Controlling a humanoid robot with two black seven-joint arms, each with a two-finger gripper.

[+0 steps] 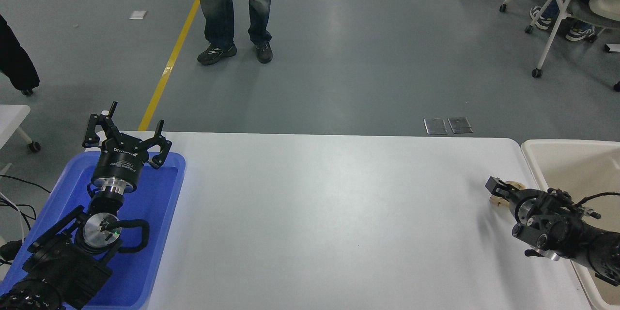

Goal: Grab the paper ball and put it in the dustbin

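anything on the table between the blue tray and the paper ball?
Nothing. In the head view the white table is bare from the blue tray across to the paper ball, which the right gripper mostly covers.

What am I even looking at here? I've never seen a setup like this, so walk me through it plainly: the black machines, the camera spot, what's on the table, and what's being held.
There is only one view. It comes from a camera high on the robot, looking forward and down over a white table. The black machines are the robot's two arms, each ending in a gripper.

The left gripper is parked at the lower left, fingers spread open, above a blue tray.

The right gripper comes in from the right and is down over the paper ball, a small tan wad on the table. The gripper hides most of the wad, so whether it has closed on it cannot be told.

At the right edge sits the dustbin, a beige bin beside the table.

Beyond the table, a person's legs stand on the grey floor, and someone sits on a wheeled chair at the top right.
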